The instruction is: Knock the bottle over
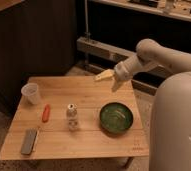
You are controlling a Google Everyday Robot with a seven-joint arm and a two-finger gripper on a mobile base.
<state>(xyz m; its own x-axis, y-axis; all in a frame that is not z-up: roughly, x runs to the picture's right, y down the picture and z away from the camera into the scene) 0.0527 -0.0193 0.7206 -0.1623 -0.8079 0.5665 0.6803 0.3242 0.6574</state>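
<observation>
The bottle (72, 117) is small, clear and greyish with a pale silvery cap. It stands upright near the middle of the wooden table (89, 87). My gripper (106, 78) hangs above the table's far right part, at the end of the pale arm reaching in from the right. It is well apart from the bottle, up and to the right of it. Its pale fingers point left.
A translucent white plastic cup (31, 93) stands at the far left. A small red-orange object (46, 113) lies left of the bottle. A green bowl (116, 117) sits right of the bottle. A grey flat object (29, 141) lies at the front left corner. My white base (176, 125) fills the right.
</observation>
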